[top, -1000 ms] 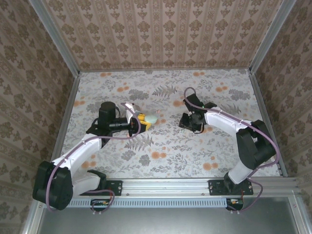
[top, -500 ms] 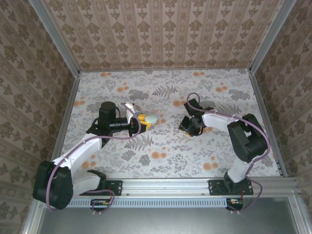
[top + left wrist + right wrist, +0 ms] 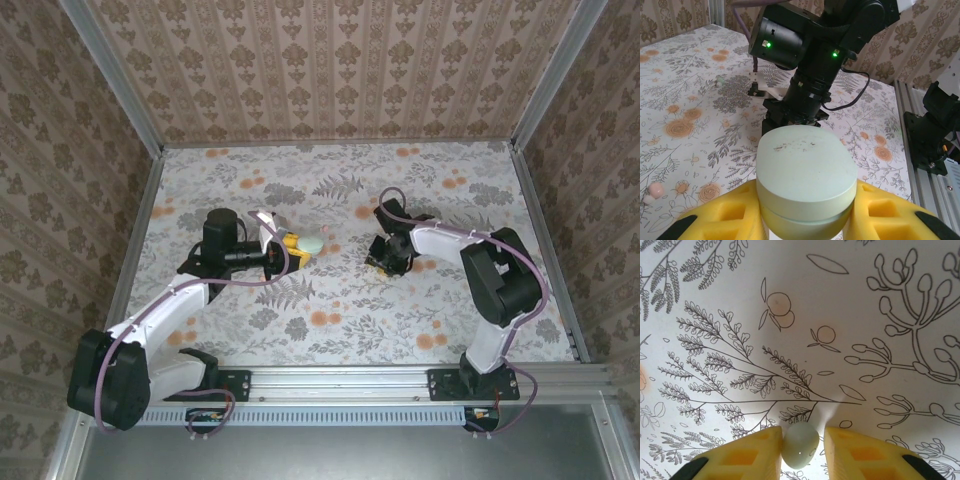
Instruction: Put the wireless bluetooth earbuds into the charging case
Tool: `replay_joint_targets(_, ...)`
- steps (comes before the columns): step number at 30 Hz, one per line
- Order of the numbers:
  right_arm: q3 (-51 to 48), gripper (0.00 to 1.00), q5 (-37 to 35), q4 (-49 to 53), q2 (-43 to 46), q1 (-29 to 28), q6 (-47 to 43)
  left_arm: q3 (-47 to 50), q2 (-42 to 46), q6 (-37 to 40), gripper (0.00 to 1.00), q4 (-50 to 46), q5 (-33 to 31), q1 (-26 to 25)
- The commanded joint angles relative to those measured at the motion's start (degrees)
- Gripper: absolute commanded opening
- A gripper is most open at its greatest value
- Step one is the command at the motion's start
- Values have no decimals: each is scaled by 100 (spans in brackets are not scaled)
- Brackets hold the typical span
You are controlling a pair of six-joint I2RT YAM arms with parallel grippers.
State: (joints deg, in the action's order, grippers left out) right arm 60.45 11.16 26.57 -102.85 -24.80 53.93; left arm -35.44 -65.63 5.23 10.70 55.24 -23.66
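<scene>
A pale green oval charging case point(image 3: 806, 177), lid closed, is clamped between the yellow fingers of my left gripper point(image 3: 297, 248), left of the table's middle; in the top view the case point(image 3: 313, 243) sticks out to the right. My right gripper point(image 3: 802, 431) points down at the table at centre right point(image 3: 386, 262). A greenish-white earbud point(image 3: 800, 447) lies on the table between its yellow fingers; the left finger touches it and a thin gap stays at the right finger. A pinkish earbud point(image 3: 656, 189) lies on the table close to the left gripper.
The table point(image 3: 340, 320) has a floral print with orange dots and is boxed in by patterned walls. The right arm's dark wrist point(image 3: 810, 65) stands close in front of the held case. A metal rail point(image 3: 340, 382) runs along the near edge.
The right gripper has moved slightly left and down to the table, its fingers narrowing round the greenish-white earbud. The left arm and its case have not moved.
</scene>
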Motion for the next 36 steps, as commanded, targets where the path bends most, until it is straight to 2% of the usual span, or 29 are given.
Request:
replay_joint_targets(1,185,30,-162,45,-353,-39,-286,-29,27,146,2,100,118,-25)
replay_joint_targets(9,275,15,-400,273,-211,-36,-545,4,76,146,2,81,101,-22)
replay_joint_targets(14,277,14,-526,458,230,-43,-719,-14,72,153,2,64,92,-25)
replay_joint_targets(20,284,14,-620,932,1163,-166,-1010,-71,33,145,2,90,85,-25)
replay_joint_targets(26,222,13,-351,1159,2525,-693,-1154,-216,-97,106,2,190,106,-33)
replay_joint_targets(30,-17,10,-23,823,3277,-1091,-826,-352,-260,17,2,336,144,-72)
replay_joint_targets(36,195,10,157,436,3313,-1789,-578,-498,-442,25,2,366,173,-202)
